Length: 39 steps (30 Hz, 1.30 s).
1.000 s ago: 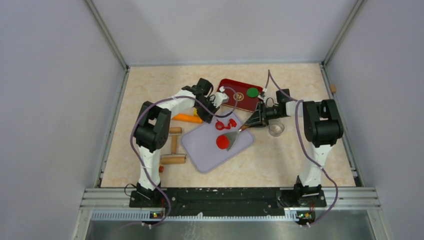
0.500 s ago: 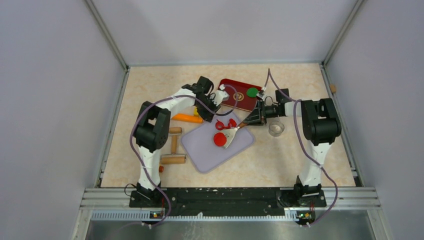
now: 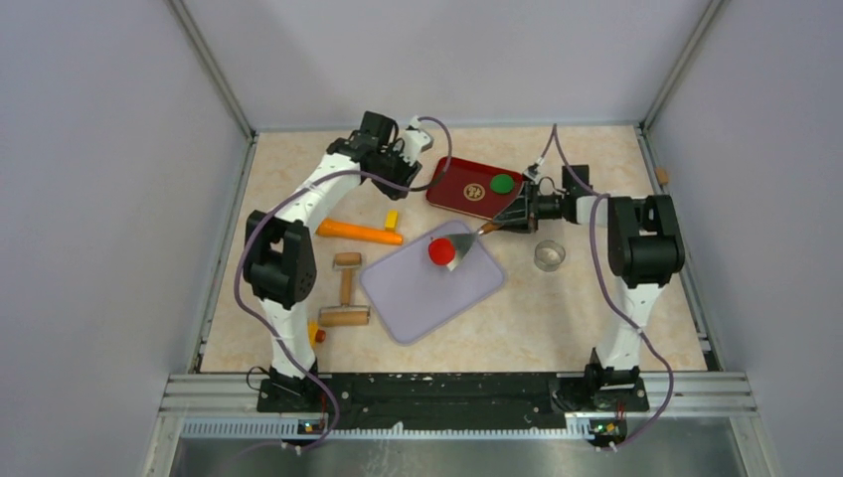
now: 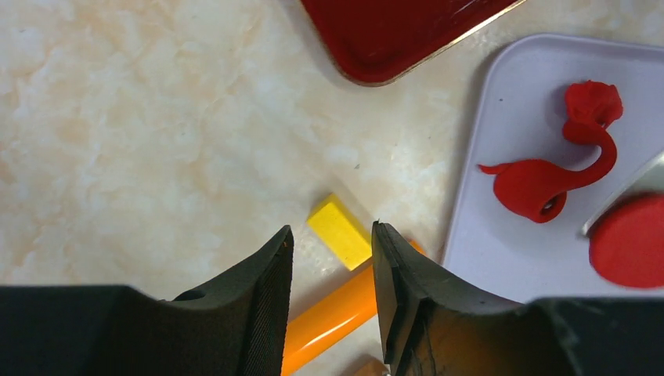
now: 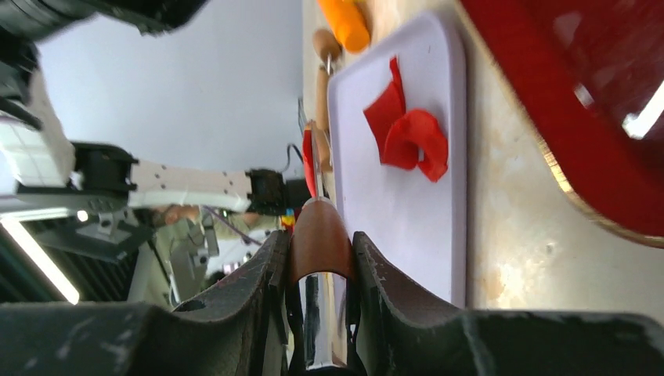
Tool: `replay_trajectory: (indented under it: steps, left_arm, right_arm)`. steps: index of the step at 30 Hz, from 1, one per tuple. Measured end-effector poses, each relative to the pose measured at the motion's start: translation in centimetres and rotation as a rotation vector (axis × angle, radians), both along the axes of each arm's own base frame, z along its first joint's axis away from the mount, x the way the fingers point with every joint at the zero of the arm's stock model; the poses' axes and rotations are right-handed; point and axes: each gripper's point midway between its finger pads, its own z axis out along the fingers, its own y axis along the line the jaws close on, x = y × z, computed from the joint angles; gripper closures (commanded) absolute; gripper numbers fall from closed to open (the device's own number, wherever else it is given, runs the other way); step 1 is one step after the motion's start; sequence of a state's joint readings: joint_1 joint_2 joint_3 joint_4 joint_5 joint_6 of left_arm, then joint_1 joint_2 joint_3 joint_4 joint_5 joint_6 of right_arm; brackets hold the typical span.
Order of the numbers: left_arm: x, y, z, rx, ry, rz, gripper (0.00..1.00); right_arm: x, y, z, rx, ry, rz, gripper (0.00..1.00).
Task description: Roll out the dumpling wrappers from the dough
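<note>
1. Smooth, matt lilac plastic: board [image 3: 418,288].
2. Glossy red with a gilt rim: tray [image 4: 391,31], beyond the board.
3. Soft, smooth, matt red: dough [image 4: 548,176] and wrapper [image 3: 439,253], on the board.
4. Polished brown wood handle, chrome ferrule, metal blade: spatula [image 5: 317,235], over the board.
5. Bare wood: rolling pins [image 3: 345,316], left of the board.
6. Smooth, marbled beige: table [image 3: 557,308].

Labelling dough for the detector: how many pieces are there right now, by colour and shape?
Red disc: 1
Red scrap curl: 1
Green disc: 1
Total: 3
</note>
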<state>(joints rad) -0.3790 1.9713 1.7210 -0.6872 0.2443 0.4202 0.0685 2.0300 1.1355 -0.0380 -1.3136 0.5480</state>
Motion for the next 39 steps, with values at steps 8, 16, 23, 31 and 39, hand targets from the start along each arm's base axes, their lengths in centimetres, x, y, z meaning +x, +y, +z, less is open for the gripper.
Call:
replay_trajectory:
  steps: [8, 16, 23, 31, 39]
  left_arm:
    - [-0.2, 2.8, 2.5, 0.013, -0.024, 0.057, 0.54]
    - [-1.1, 3.1, 2.5, 0.022, -0.003, 0.057, 0.54]
    - [-1.2, 3.0, 2.4, 0.021, 0.0, 0.056, 0.54]
    - [-1.4, 2.7, 2.1, 0.02, 0.008, 0.049, 0.54]
    - [-1.7, 2.5, 1.8, 0.016, 0.018, 0.045, 0.53]
  right_arm:
    - [6.5, -4.6, 4.1, 0.072, -0.076, -0.22, 1.0]
    - [10.0, -8.1, 5.8, 0.039, -0.148, -0.341, 1.0]
    - [11.3, -9.9, 4.7, -0.073, -0.177, -0.387, 1.0]
    - [10.7, -11.2, 2.0, -0.182, -0.125, -0.41, 1.0]
    - [10.6, -11.8, 1.5, -0.235, -0.123, -0.414, 1.0]
